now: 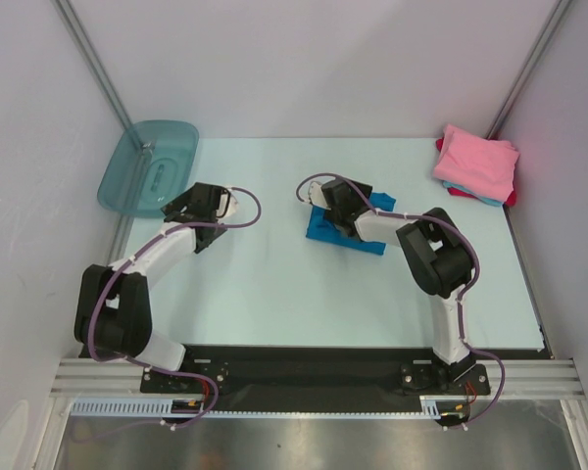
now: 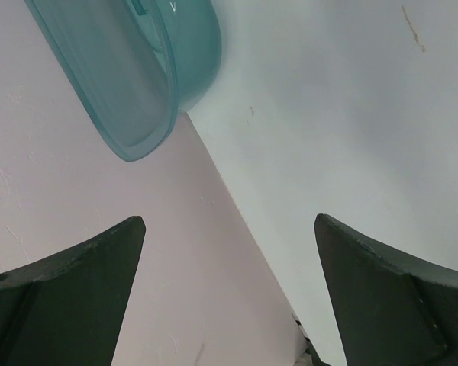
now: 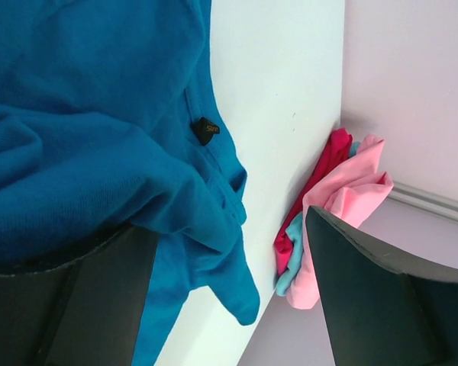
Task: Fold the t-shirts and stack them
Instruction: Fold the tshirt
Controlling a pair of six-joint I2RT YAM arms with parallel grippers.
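Observation:
A bright blue t-shirt [image 1: 345, 235] lies bunched on the pale table [image 1: 274, 284] at mid-right. My right gripper [image 1: 333, 201] hovers over its far edge. In the right wrist view its jaws [image 3: 230, 221] stand wide apart, open. The blue t-shirt [image 3: 84, 137] drapes over the left finger [image 3: 69, 305], and a fold hangs in the gap. A stack of t-shirts [image 1: 476, 162] sits in the far right corner, pink on top, with light blue [image 3: 290, 263] and red [image 3: 328, 164] edges below. My left gripper [image 1: 216, 203] is open and holds nothing [image 2: 229, 221].
A translucent teal plastic tub [image 1: 149, 166] sits at the table's far left corner, partly over the edge, just ahead of the left gripper; it shows as the teal tub [image 2: 137, 69] in the left wrist view. White walls enclose the table on three sides.

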